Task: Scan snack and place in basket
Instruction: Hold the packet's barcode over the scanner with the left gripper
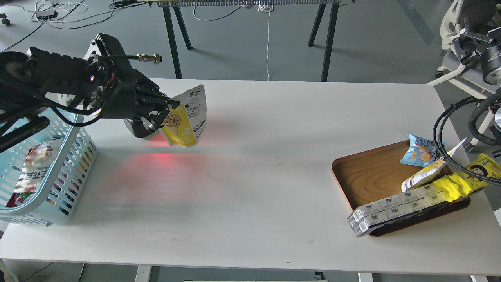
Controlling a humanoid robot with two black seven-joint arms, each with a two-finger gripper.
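Note:
The snack (188, 119) is a small pouch with a white top, yellow bottom and a round bean picture. My left gripper (168, 111) is shut on its left edge and holds it above the table, over a scanner (139, 127) that throws red light on the tabletop. The light blue slotted basket (64, 184) stands at the table's left edge, below my left arm, with some packets inside. My right arm shows only as cables and joints at the far right edge; its gripper is out of view.
A brown wooden tray (368, 176) at the right holds a small blue packet (419, 150), a long yellow wrapper with a cartoon face (469, 178), another pouch and white boxes (395, 207). A black cable loops over the tray's right side. Trestle legs stand behind the table.

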